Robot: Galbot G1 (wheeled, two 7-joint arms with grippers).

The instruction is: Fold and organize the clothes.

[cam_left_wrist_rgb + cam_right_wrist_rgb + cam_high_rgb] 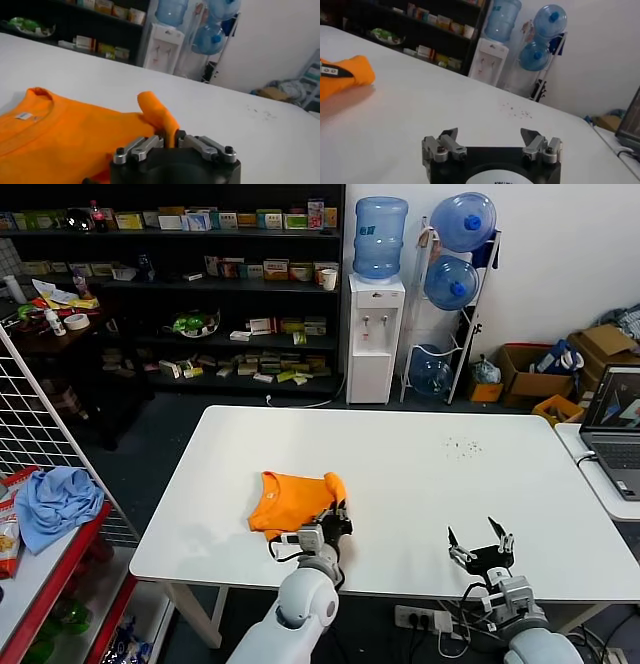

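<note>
The orange T-shirt [292, 499] lies partly folded on the white table [420, 474], near its front left. Some lettering shows on my right gripper. My left gripper [338, 522] is at the shirt's right edge, shut on a raised fold of the fabric. In the left wrist view the shirt [65, 135] spreads out with its collar and label showing, and the pinched fold [161, 116] stands up between the jaws of the left gripper [170, 141]. My right gripper [482, 542] is open and empty above the table's front right; in its own view the right gripper [490, 136] faces bare table, with the shirt [345, 74] far off.
A light blue cloth [55, 499] lies on a red shelf at the left. A laptop [615, 429] sits on a side table at the right. Shelves, a water dispenser [375, 334] and boxes stand beyond the table. Small dark specks [462, 447] mark the table's far right.
</note>
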